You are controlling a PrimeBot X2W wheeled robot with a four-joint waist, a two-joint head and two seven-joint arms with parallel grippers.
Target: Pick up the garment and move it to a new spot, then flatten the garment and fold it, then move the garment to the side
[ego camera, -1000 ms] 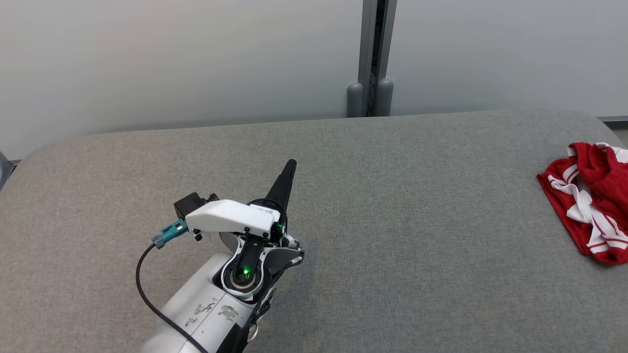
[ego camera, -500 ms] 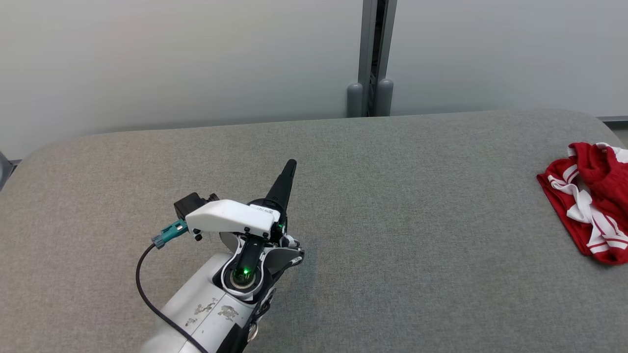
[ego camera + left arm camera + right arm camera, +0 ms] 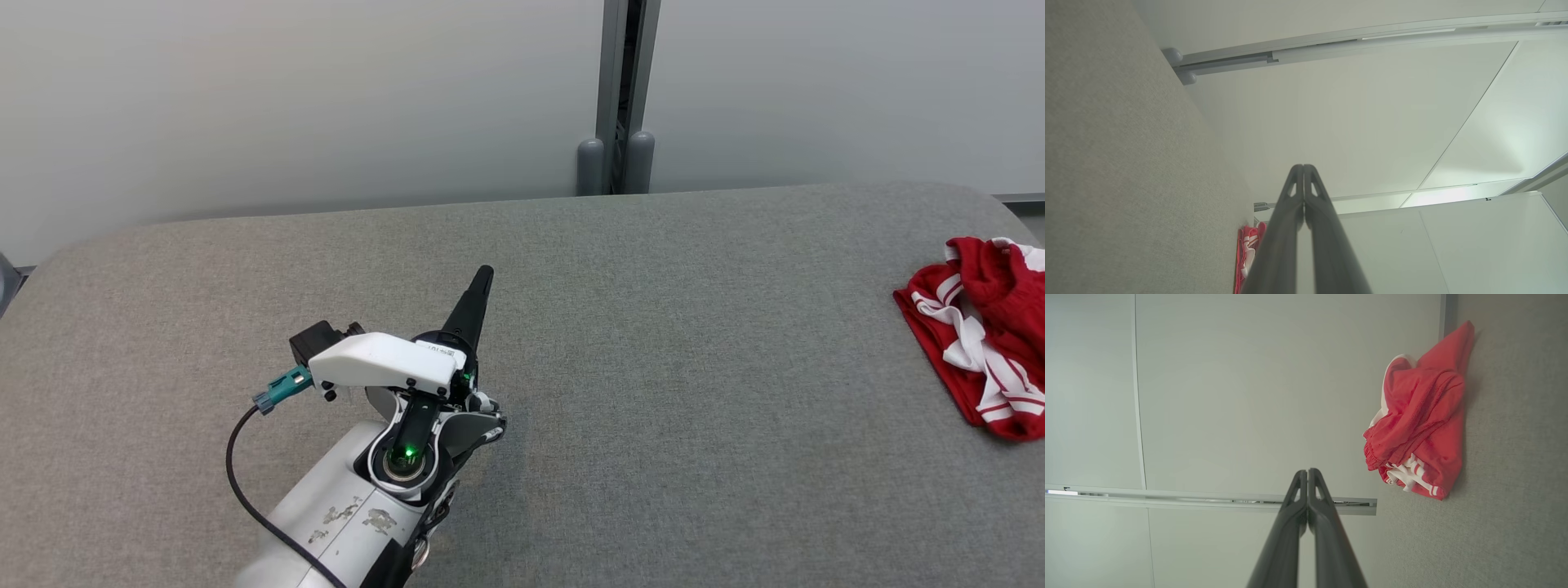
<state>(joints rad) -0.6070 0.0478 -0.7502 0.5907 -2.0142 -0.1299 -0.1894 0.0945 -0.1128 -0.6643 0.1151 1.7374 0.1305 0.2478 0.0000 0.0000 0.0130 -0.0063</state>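
The garment (image 3: 984, 343) is a crumpled red cloth with white stripes, lying bunched at the table's far right edge. It also shows as a red heap (image 3: 1419, 416) in the right wrist view and as a red sliver (image 3: 1245, 255) in the left wrist view. My left gripper (image 3: 483, 276) hovers over the left middle of the table, shut, fingers pressed together and empty (image 3: 1303, 169). It is far to the left of the garment. My right gripper (image 3: 1307, 473) is shut and empty too, pointing past the garment toward the wall.
The grey fabric-covered table (image 3: 653, 367) spans the head view, with rounded corners. A pale wall with a grey vertical post (image 3: 618, 98) stands right behind its far edge. A black cable (image 3: 241, 482) loops from my left wrist.
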